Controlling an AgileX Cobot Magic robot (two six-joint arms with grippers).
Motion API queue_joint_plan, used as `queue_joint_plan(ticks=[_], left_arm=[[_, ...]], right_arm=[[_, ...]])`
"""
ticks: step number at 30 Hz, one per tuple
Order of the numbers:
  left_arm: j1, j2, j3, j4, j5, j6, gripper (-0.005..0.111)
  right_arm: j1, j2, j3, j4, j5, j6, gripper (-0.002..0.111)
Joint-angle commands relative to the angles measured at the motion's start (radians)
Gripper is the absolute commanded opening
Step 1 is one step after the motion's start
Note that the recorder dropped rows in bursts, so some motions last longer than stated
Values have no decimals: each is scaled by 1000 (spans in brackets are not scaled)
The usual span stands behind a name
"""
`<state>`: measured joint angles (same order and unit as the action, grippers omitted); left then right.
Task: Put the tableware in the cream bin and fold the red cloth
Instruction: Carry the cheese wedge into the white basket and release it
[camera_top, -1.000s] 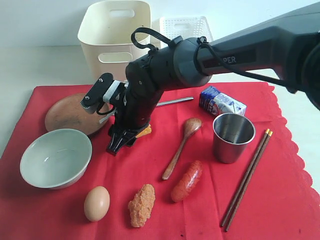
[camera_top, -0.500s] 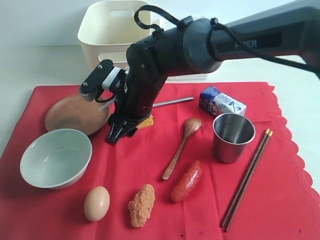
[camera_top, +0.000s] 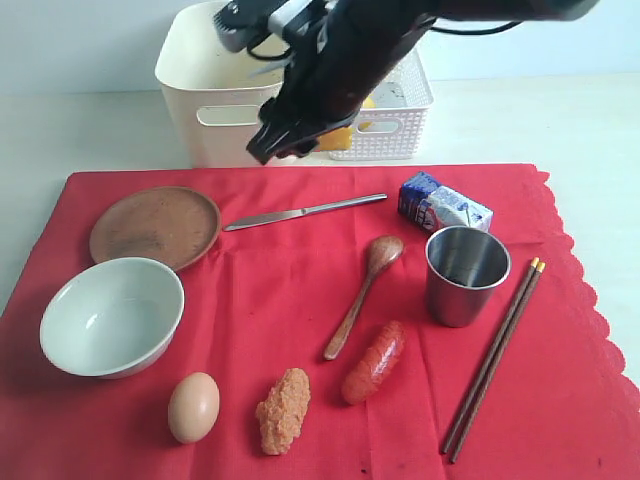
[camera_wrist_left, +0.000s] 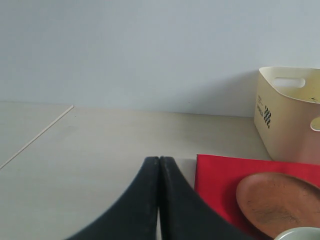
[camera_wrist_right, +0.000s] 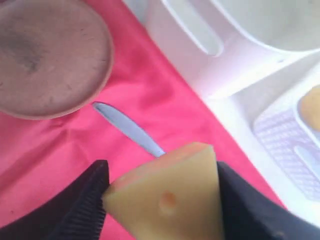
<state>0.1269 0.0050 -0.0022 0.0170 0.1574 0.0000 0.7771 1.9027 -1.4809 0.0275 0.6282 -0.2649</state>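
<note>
My right gripper (camera_wrist_right: 161, 182) is shut on a yellow cheese wedge (camera_wrist_right: 167, 197), held in the air in front of the cream bin (camera_top: 230, 85). On the red cloth (camera_top: 300, 300) lie the brown plate (camera_top: 155, 227), pale bowl (camera_top: 112, 315), steel knife (camera_top: 305, 211), wooden spoon (camera_top: 365, 293), steel cup (camera_top: 465, 273) and chopsticks (camera_top: 495, 355). My left gripper (camera_wrist_left: 159, 161) is shut and empty, well above bare table beside the cloth's corner (camera_wrist_left: 225, 170); the exterior view does not show it.
A white lattice basket (camera_top: 395, 105) holding something yellow stands right of the bin. A milk carton (camera_top: 443, 205), egg (camera_top: 193, 406), sausage (camera_top: 375, 362) and a breaded piece (camera_top: 284, 410) also lie on the cloth.
My right gripper has risen from the cloth beside the plate, carrying the cheese up and back toward the bin and basket. The knife now shows in full.
</note>
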Motion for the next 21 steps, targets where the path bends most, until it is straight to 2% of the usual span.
queue_joint_plan(ticks=[1, 12, 21], left_arm=[[2, -5, 2, -6, -3, -7, 1], [2, -5, 2, -6, -3, -7, 1], [2, -5, 2, -6, -3, -7, 1]], right_arm=[[-80, -33, -3, -1, -33, 8, 0], [-257, 16, -3, 21, -217, 33, 0], [-289, 109, -5, 23, -438, 33, 0]])
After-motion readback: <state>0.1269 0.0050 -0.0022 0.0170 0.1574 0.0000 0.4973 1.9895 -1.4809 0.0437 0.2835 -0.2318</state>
